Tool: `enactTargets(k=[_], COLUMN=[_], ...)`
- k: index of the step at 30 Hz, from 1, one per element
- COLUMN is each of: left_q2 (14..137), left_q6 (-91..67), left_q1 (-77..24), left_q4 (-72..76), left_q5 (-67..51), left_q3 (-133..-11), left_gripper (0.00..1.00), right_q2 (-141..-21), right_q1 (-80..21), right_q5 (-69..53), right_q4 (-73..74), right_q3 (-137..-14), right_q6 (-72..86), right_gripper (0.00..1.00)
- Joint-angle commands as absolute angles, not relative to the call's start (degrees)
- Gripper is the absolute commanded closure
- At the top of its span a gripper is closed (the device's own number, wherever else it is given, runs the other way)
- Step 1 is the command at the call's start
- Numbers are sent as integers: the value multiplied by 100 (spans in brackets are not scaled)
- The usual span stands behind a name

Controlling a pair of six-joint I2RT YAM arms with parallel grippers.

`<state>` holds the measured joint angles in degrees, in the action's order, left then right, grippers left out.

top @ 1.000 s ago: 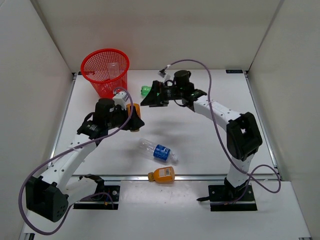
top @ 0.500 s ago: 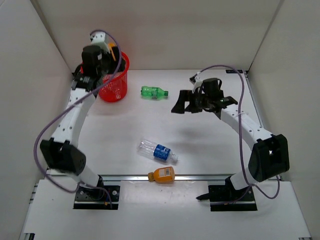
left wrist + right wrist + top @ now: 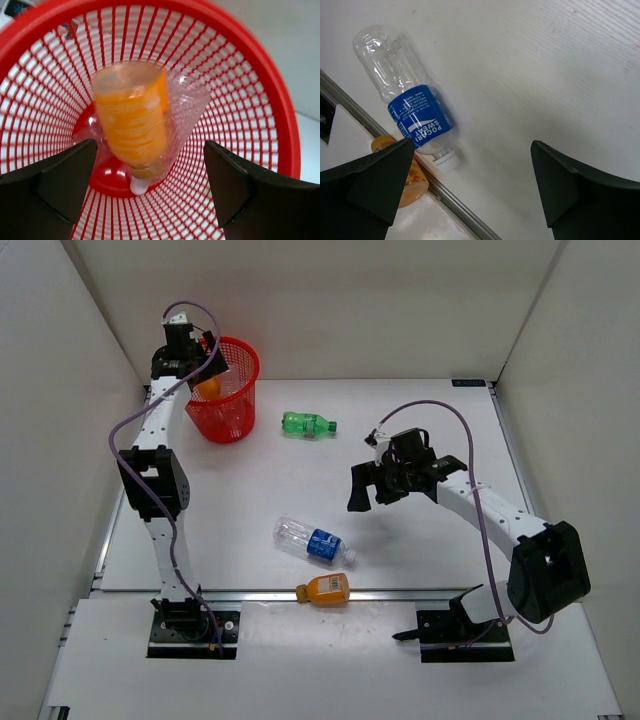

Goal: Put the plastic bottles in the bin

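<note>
My left gripper (image 3: 205, 358) is open above the red mesh bin (image 3: 240, 405). In the left wrist view its jaws (image 3: 150, 165) stand wide apart over the bin (image 3: 282, 130). An orange bottle (image 3: 132, 115) is blurred inside the bin, cap down, beside a clear bottle (image 3: 190, 100). The orange bottle shows in the bin from above (image 3: 207, 389). My right gripper (image 3: 368, 490) is open and empty, hovering above the table right of the blue-labelled clear bottle (image 3: 315, 542) (image 3: 420, 117). The green bottle (image 3: 306, 424) lies right of the bin.
A second orange bottle (image 3: 325, 590) (image 3: 410, 185) lies on the metal rail at the table's front edge, just in front of the blue-labelled one. White walls enclose the table on three sides, with the bin close to the back left corner.
My left arm carried the orange bottle from the table up over the bin and let it go. My right gripper moved from the green bottle toward the front, near the blue-labelled bottle.
</note>
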<state>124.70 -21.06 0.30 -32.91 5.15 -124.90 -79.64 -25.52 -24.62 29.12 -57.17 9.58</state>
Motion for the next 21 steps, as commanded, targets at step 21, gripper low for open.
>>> enactTargets(k=[21], left_q2=[6418], left_q6=[-2584], left_q1=[-1414], left_q4=[-3707], left_q5=[-397], left_q3=[-6716], left_gripper=[2], right_q2=[-8973], right_q1=[-4632], right_q5=[-2391], right_q4=[1829], right_q3=[-5416], right_q6=[-1362], right_gripper=[1])
